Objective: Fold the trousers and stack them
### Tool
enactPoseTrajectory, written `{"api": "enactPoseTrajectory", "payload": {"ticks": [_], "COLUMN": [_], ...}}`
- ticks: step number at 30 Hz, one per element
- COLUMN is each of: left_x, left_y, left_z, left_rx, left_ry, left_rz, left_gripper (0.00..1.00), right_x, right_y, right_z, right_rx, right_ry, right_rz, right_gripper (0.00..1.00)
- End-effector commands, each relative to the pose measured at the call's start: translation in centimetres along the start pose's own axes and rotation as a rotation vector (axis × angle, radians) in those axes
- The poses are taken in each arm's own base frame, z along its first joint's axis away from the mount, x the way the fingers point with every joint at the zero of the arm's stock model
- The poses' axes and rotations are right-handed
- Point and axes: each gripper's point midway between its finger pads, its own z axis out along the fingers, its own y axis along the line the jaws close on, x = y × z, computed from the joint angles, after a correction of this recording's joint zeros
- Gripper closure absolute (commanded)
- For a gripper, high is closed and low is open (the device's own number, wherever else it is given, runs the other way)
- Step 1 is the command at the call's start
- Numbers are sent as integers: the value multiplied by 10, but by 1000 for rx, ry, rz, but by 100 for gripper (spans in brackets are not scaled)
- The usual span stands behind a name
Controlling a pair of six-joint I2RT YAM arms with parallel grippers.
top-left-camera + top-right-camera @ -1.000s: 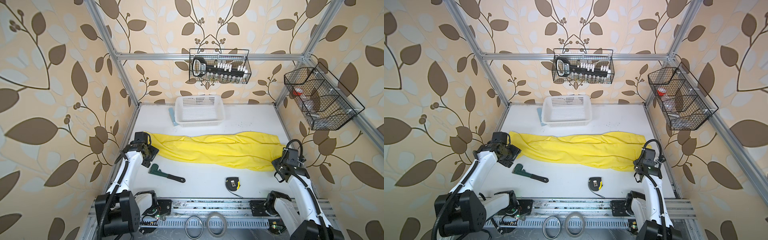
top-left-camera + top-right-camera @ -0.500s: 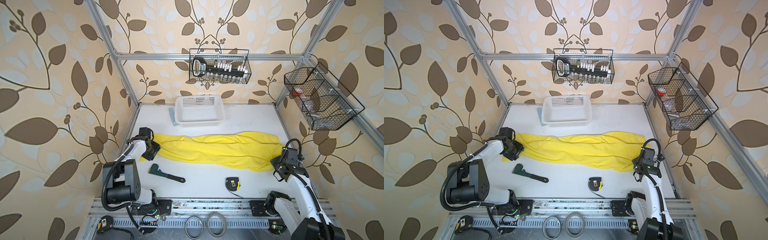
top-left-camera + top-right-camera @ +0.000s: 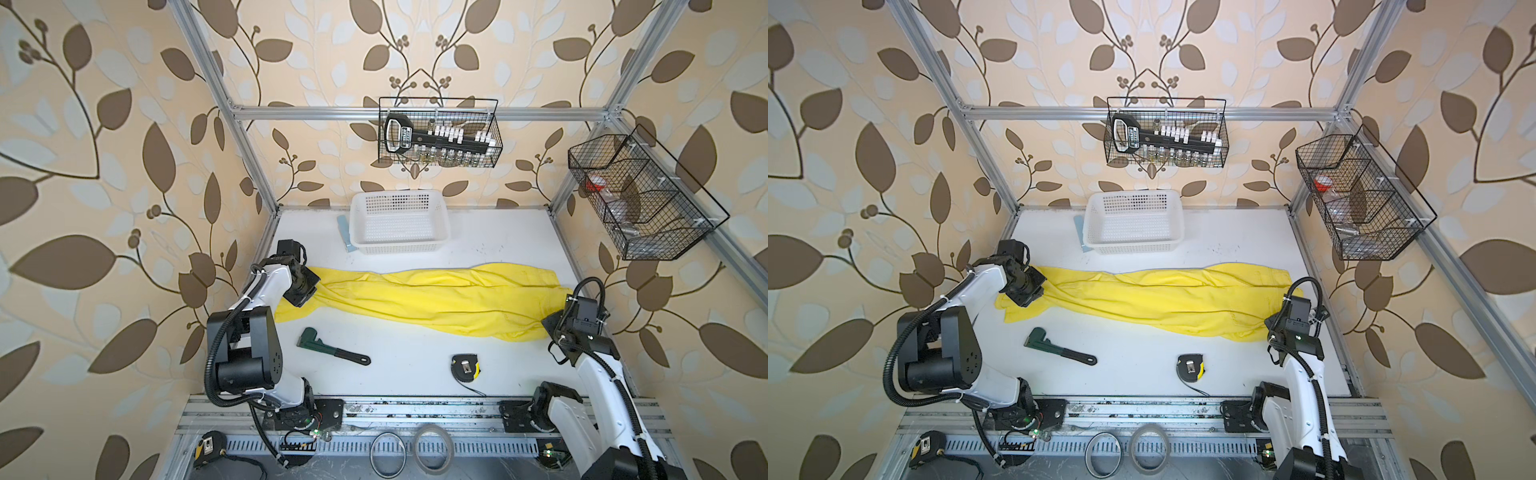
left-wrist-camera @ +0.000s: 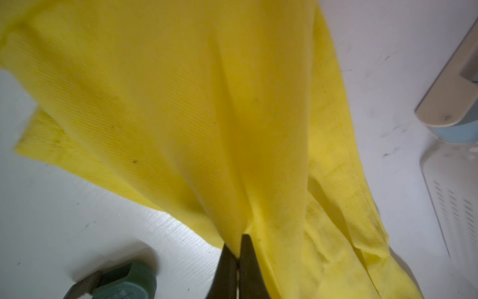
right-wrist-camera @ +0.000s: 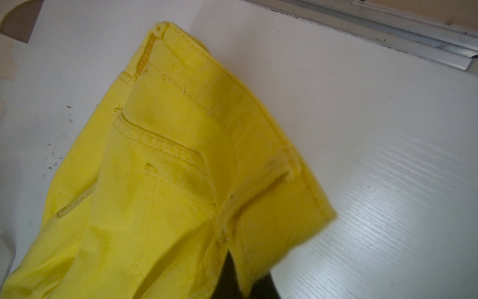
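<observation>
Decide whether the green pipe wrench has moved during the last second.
No. The pipe wrench keeps its spot and angle, left of the tape measure.

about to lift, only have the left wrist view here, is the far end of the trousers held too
Observer: Yes, the right jaws are shut on the waistband end of the trousers.
Operator: anything sitting on the cloth
Observer: No. The tape measure lies on the table apart from it, closer to the robot.
Operator: basket free
Observer: The white basket is empty, behind the trousers.
</observation>
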Motion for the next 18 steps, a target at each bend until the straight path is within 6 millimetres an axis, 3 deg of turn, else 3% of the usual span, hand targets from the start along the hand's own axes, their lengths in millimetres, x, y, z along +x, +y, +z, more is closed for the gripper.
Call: {"api": "enactPoseTrajectory", "payload": {"ticks": [1,5,9,13,18], "left_x": [-13,-12,-5,0,-5], "left_y": [2,14,25,20,-6], "left_z": [-59,-94,-105,-79,-37], "left_rx": [-31,-56,-69,-61,-70], "left_ry": [-115,-183,-205,-139,-55], "left_rz": [126,196,224,240,266], "left_gripper": [100,100,100,100,100], "right_x": [-26,-45,-58,-59,-52], "right_y": [5,11,20,25,26], "right_z": [-17,-27,-34,-34,-24], "right_rx": [9,14,0,-9,6], "right_ry": [-79,-134,-164,-175,-173], "right_rz": [6,26,36,27,-3], "right_gripper": [100,100,100,100,100]}}
